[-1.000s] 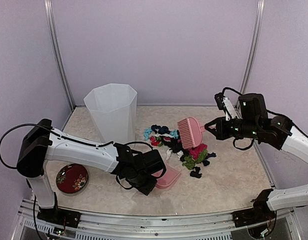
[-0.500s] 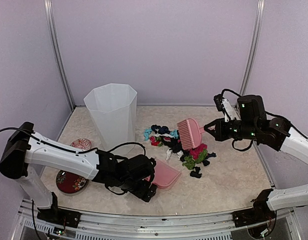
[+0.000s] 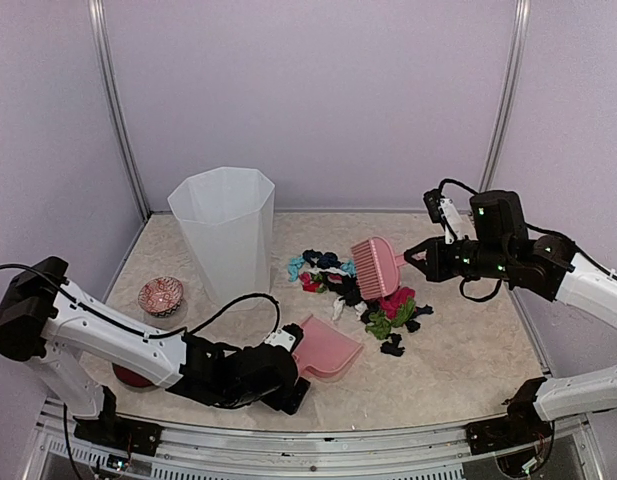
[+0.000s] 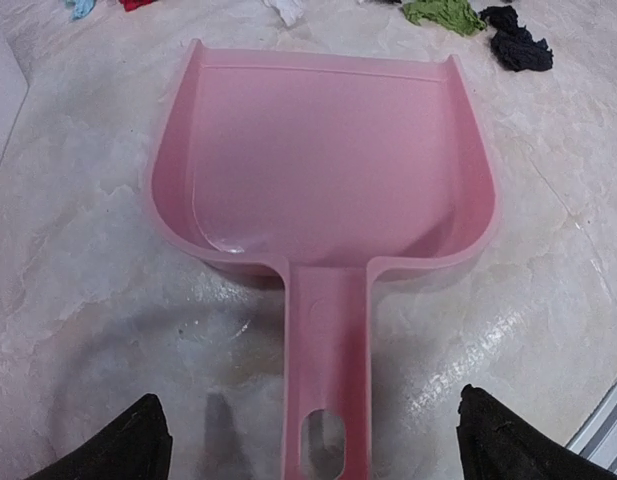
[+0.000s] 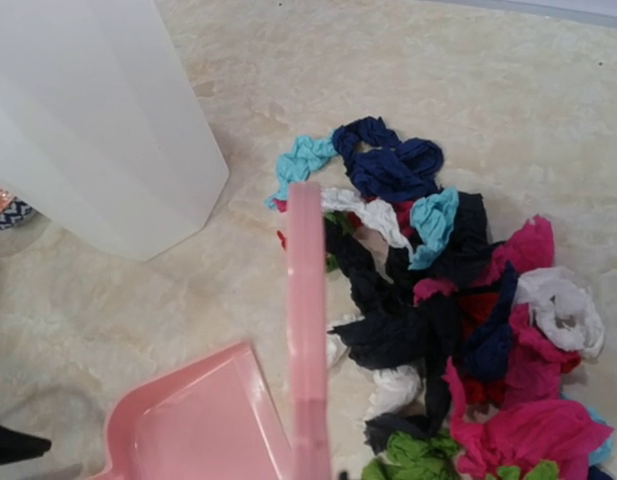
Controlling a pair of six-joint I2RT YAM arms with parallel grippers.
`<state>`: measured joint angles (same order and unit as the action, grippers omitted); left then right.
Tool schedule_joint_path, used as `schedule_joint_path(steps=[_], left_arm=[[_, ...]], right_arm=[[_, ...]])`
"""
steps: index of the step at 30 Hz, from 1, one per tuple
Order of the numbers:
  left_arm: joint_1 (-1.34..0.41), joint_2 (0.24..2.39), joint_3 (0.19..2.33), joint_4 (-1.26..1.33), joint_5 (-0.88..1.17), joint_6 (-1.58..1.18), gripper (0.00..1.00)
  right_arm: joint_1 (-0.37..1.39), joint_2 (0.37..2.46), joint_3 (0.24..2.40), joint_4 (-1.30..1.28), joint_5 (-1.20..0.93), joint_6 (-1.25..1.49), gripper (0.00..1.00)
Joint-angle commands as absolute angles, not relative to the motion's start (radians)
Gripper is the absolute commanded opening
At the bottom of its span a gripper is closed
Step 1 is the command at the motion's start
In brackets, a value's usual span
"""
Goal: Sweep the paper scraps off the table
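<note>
Beige mottled worktop (image 3: 458,360) carries a white translucent faceted plastic bin (image 3: 226,235) at rear left. Pink plastic dustpan (image 4: 323,170) lies flat. The left tool (image 4: 318,445) stands wide open astride the dustpan's handle, clear of it. Right tool (image 3: 416,260) is clamped on a pink plastic brush (image 3: 374,266), held over the multicoloured crumpled paper scraps (image 3: 388,300). The scraps are heaped mid-worktop, just beyond the dustpan's mouth.

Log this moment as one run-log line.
left jaws: open astride dustpan handle | right jaws: shut on brush by paper scraps | dustpan: empty, on table
</note>
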<state>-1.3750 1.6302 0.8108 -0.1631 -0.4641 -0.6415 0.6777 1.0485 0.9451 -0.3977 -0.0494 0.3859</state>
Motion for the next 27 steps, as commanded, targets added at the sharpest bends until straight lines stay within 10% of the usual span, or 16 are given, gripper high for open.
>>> schedule_joint_path(steps=[1,27], left_arm=[[-1.363,1.620,0.787,-0.023,-0.521,-0.619,0.97],[-1.322,1.700,0.733,0.115,-0.458,-0.591,0.73]], right_arm=[[0.672,1.039,0.939,-0.368,-0.064,0.400,0.00],[0.672,1.048,0.923,-0.350,-0.091,0.422,0.00]])
